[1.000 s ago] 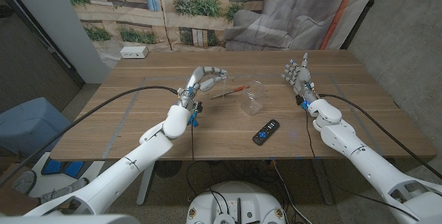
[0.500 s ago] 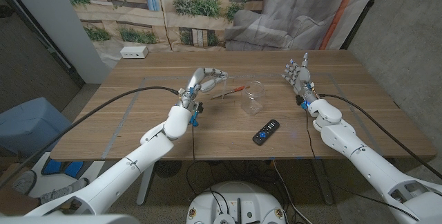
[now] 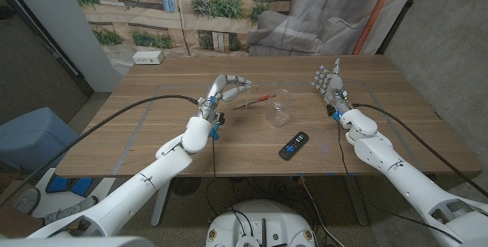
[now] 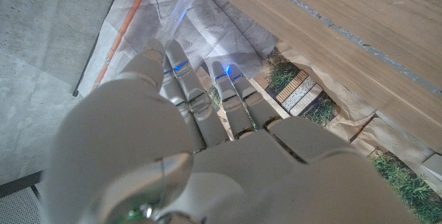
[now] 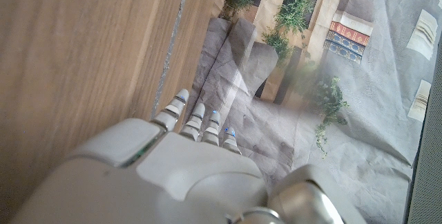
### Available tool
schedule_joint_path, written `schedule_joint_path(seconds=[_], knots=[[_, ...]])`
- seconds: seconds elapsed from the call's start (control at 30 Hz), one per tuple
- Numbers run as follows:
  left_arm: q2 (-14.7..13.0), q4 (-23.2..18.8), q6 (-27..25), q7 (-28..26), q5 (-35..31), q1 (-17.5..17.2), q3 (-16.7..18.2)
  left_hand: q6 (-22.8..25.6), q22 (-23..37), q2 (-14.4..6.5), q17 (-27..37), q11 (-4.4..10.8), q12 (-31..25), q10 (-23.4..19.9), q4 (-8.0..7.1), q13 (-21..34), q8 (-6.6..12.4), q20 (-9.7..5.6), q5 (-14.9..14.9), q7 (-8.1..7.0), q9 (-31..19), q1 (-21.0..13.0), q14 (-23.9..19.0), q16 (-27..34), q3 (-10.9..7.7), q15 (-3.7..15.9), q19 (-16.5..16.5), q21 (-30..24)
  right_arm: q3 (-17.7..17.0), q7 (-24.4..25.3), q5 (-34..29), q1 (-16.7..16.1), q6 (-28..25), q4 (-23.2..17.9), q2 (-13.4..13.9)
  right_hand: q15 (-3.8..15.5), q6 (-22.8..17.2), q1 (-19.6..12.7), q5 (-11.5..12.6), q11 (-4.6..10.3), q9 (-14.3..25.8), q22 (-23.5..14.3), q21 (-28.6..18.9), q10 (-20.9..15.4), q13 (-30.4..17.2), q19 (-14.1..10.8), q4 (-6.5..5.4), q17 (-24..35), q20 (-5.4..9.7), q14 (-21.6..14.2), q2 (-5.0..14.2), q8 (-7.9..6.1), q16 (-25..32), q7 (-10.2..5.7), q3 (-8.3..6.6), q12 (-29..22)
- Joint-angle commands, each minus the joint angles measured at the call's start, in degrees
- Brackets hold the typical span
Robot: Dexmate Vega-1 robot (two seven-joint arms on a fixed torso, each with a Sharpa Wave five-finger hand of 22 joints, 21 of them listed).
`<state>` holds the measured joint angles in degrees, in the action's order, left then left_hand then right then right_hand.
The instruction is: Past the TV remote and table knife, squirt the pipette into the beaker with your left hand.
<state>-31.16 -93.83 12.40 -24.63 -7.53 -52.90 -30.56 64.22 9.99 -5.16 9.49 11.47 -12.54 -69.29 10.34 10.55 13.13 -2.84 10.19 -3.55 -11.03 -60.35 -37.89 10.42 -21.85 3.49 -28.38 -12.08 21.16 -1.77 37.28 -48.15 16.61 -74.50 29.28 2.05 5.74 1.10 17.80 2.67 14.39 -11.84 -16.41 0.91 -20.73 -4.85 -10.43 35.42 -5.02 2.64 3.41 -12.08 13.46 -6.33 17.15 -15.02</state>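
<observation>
Nearest me, the remote (image 3: pixel 293 145) lies on the bench (image 3: pixel 137 133), just this side of the beaker (image 3: pixel 280 107). Left of the beaker, my left robot hand (image 3: pixel 223 93) hovers with fingers curled and holds the pipette; the table knife lies between it and the beaker. Right of the beaker, my right robot hand (image 3: pixel 329 85) stands spread and unladen, out of the way.
</observation>
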Motion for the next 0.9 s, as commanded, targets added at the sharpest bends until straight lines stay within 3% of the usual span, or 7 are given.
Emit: schedule_joint_path(seconds=[0.03,0.57,0.63,0.9], knots=[[-0.3,1.4,1.6,-0.6,-1.4,0.7,-0.5,0.7,0.2,-0.3,0.2,0.73,-0.3,-1.5,-0.33,0.2,0.21,-4.10,0.1,0.18,-0.2,-0.9,-1.8,0.5,-0.53,9.37,-0.6,-0.3,0.0,0.0,0.0,0.0,0.0,0.0,0.0,4.50,-0.1,0.0,0.3,0.16,0.2,-0.3,-0.2,0.0,-0.2,-0.2,-0.02,0.3,-0.01,0.6,3.32,-0.37,0.1,-0.56,0.37,-0.3],[0.5,2.1,2.0,-1.8,-2.4,1.3,-0.3,2.8,0.2,0.0,0.1,0.56,-0.5,-4.1,-0.76,0.2,1.18,-4.82,1.0,-0.30,-0.4,-1.3,-5.7,0.3,-0.99,9.94,-1.5,-0.4,0.0,0.0,0.0,0.0,0.0,0.0,0.0,4.51,-0.2,0.0,0.3,0.27,0.2,-0.3,-0.2,0.3,-0.2,-0.2,-0.03,0.3,-0.01,0.6,3.33,-0.39,0.2,-0.56,0.37,-0.2],[0.2,1.7,1.7,-0.6,-1.4,1.4,-0.2,2.2,0.2,0.6,0.1,0.56,-0.2,-3.6,-0.64,0.2,0.93,-4.96,1.0,-0.90,-0.4,-1.4,-6.0,0.1,-0.91,9.92,-1.7,-0.4,0.0,0.0,0.0,0.0,0.0,0.0,0.0,4.49,-0.2,0.0,0.3,0.12,0.2,-0.3,-0.2,0.2,-0.2,-0.2,-0.03,0.3,-0.04,0.6,3.33,-0.40,0.1,-0.50,0.37,-0.2],[-0.2,0.2,-0.4,0.4,0.6,0.4,0.5,-1.2,0.3,0.5,-0.2,0.76,1.5,0.3,-1.67,0.2,-0.56,-3.85,0.4,-0.67,-0.4,0.6,-5.7,-0.8,-1.05,9.10,-1.4,-0.2,0.0,0.0,0.0,0.0,0.0,0.0,0.0,4.53,-0.1,0.0,0.3,0.31,0.2,-0.3,-0.2,0.1,-0.2,-0.2,-0.03,0.3,-0.04,0.6,3.32,-0.37,0.2,-0.53,0.38,-0.3]])
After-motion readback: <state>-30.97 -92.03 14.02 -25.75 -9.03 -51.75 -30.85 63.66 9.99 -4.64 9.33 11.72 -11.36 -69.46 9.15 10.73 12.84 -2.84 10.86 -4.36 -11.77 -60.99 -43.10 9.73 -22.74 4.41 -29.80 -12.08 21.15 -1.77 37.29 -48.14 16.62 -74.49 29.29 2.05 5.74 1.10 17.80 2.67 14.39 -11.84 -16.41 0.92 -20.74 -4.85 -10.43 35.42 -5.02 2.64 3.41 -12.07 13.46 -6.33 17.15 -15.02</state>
